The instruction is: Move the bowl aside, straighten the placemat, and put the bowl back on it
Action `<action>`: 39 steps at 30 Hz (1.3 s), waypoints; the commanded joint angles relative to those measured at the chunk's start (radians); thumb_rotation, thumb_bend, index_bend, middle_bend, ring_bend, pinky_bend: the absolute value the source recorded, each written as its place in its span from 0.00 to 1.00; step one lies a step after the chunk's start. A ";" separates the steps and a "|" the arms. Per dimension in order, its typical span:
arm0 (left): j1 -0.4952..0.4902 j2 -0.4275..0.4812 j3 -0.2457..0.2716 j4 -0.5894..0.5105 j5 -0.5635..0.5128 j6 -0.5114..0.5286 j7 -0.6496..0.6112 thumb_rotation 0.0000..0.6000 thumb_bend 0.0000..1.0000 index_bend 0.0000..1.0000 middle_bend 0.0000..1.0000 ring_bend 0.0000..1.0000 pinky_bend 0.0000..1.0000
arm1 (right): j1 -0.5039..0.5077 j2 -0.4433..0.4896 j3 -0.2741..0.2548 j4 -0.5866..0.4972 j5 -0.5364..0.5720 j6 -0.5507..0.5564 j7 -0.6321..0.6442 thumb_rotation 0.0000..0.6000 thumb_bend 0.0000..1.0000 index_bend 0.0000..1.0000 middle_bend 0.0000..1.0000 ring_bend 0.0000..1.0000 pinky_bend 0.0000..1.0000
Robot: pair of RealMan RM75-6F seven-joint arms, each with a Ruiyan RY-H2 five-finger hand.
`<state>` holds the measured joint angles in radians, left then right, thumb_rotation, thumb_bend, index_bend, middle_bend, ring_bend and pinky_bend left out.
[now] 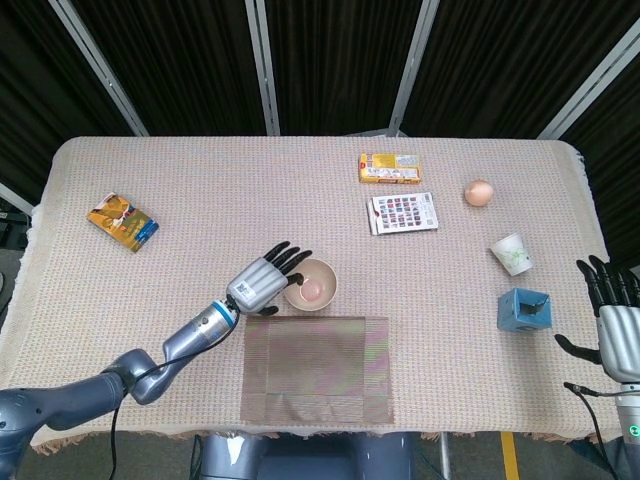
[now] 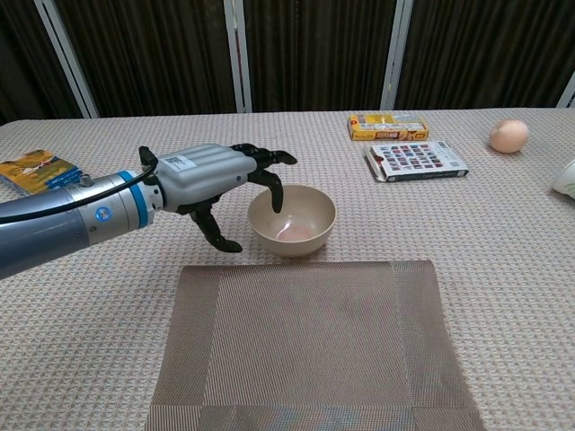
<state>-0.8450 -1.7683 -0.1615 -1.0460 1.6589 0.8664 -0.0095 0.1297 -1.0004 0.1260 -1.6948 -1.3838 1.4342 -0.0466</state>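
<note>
Two hands: both showed in the head view; only the left one reached the chest view.
Left hand (image 2: 211, 175): stretched in from the left, just beside the bowl (image 2: 292, 219), holding nothing. Its fingers (image 2: 269, 180) were spread and arched over the bowl's left rim, the dark tips dipping toward the inside, while the thumb hung outside the wall on the near-left. Whether any fingertip touched the rim I could not tell.
Right hand (image 1: 618, 318): raised at the table's right edge, well apart from the bowl, fingers up and spread, holding nothing.
Bowl: cream, upright, pinkish at the bottom, standing on the tablecloth (image 1: 220, 180) just beyond the placemat's far edge.
Placemat (image 2: 310, 346): brown woven mat lying flat at the near middle of the table, its edges roughly parallel to the table's front edge.
Blue box (image 1: 524, 309): near the right hand, just to the left of it.
Paper cup (image 1: 511, 253): white with green print, lying tilted beyond the blue box.
Egg (image 2: 508, 136): far right on the cloth.
Yellow packet (image 2: 387, 125): far side, right of centre.
Printed card box (image 2: 415, 160): just nearer than the yellow packet.
Packet (image 1: 122, 222): yellow and blue, far left, well apart from everything else.
</note>
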 commanded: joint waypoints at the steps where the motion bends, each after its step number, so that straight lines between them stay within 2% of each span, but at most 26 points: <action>1: -0.014 -0.020 0.006 0.023 -0.005 -0.007 0.005 1.00 0.39 0.48 0.00 0.00 0.00 | 0.000 0.002 0.000 0.000 0.000 -0.003 0.003 1.00 0.00 0.00 0.00 0.00 0.00; 6: -0.024 -0.038 0.007 0.042 -0.016 -0.007 0.014 1.00 0.48 0.57 0.00 0.00 0.00 | -0.001 0.007 0.000 0.000 0.004 -0.006 0.012 1.00 0.00 0.00 0.00 0.00 0.00; 17: -0.031 -0.029 0.005 0.047 -0.038 0.013 0.041 1.00 0.48 0.60 0.00 0.00 0.00 | -0.011 0.019 -0.001 -0.010 -0.002 0.006 0.020 1.00 0.00 0.00 0.00 0.00 0.00; 28: 0.032 0.098 -0.009 0.022 -0.093 0.078 0.057 1.00 0.48 0.60 0.00 0.00 0.00 | -0.020 0.031 -0.006 -0.025 -0.017 0.020 0.028 1.00 0.00 0.00 0.00 0.00 0.00; 32: 0.093 0.165 0.005 0.013 -0.125 0.108 0.049 1.00 0.48 0.60 0.00 0.00 0.00 | -0.024 0.036 -0.011 -0.033 -0.030 0.025 0.032 1.00 0.00 0.00 0.00 0.00 0.00; 39: 0.216 0.266 0.066 0.015 -0.166 0.157 0.010 1.00 0.48 0.61 0.00 0.00 0.00 | -0.029 0.046 -0.018 -0.048 -0.057 0.036 0.043 1.00 0.00 0.00 0.00 0.00 0.00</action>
<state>-0.6581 -1.5216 -0.1170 -1.0343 1.5066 1.0081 0.0164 0.1010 -0.9554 0.1083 -1.7423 -1.4396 1.4698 -0.0044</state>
